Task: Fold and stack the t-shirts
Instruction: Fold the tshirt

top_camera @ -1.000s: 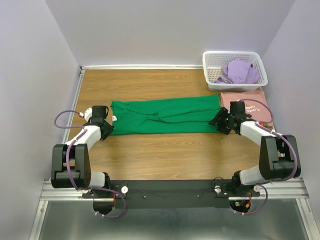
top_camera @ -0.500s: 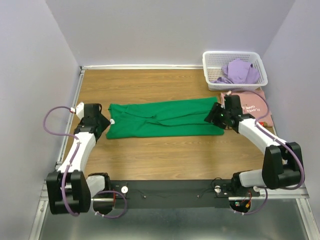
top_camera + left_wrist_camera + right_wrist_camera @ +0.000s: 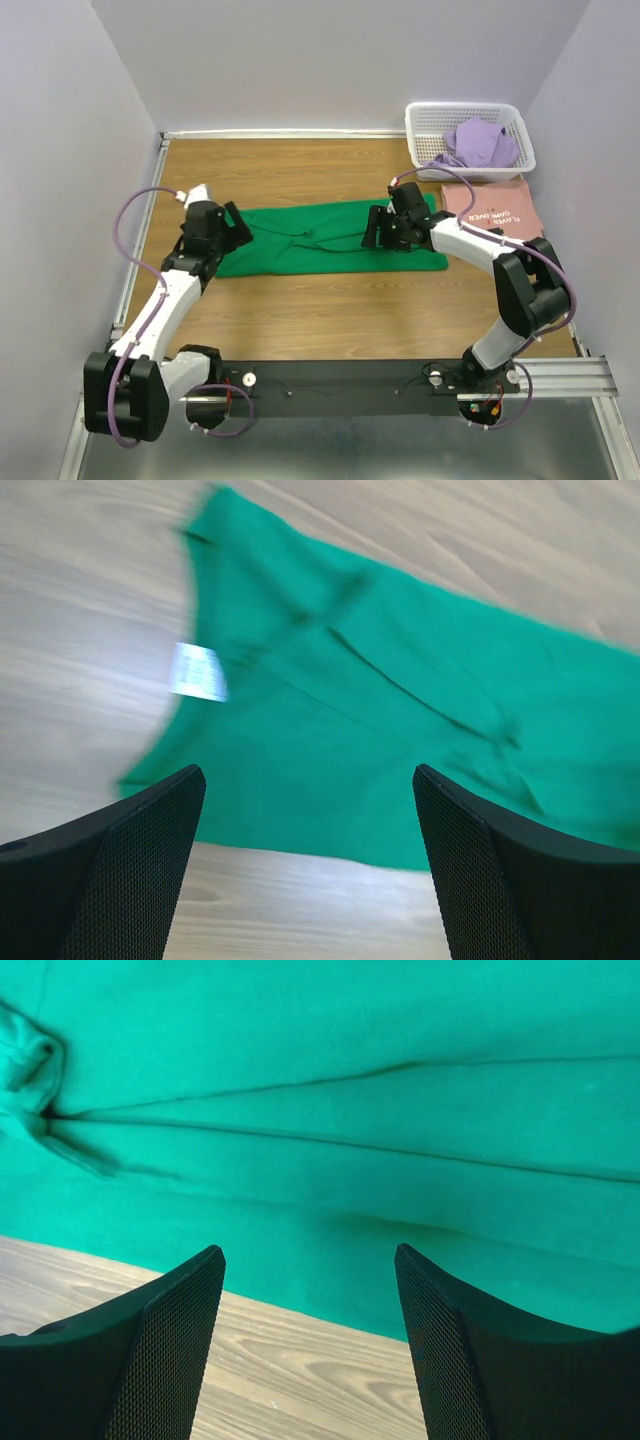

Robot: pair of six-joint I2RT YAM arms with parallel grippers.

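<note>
A bright green t-shirt point(image 3: 310, 245) lies flat on the table as a long folded strip. In the left wrist view the green t-shirt point(image 3: 400, 740) shows its white label point(image 3: 197, 671). My left gripper point(image 3: 234, 226) hovers open over the shirt's left end, holding nothing. My right gripper point(image 3: 376, 229) hangs open above the strip's right half, over its near edge point(image 3: 330, 1300). A folded dusty pink t-shirt point(image 3: 492, 209) with printed text lies at the right. A lavender-purple t-shirt point(image 3: 478, 143) is bunched in the basket.
The white lattice basket point(image 3: 424, 130) stands at the back right corner, just behind the pink shirt. Bare wooden table point(image 3: 320, 310) lies between the green shirt and the arm bases. Purple walls close in the sides and back.
The left gripper opened and let go of the shirt's left end, then rose over it. The right arm swung left from the shirt's right end to above its right half.
</note>
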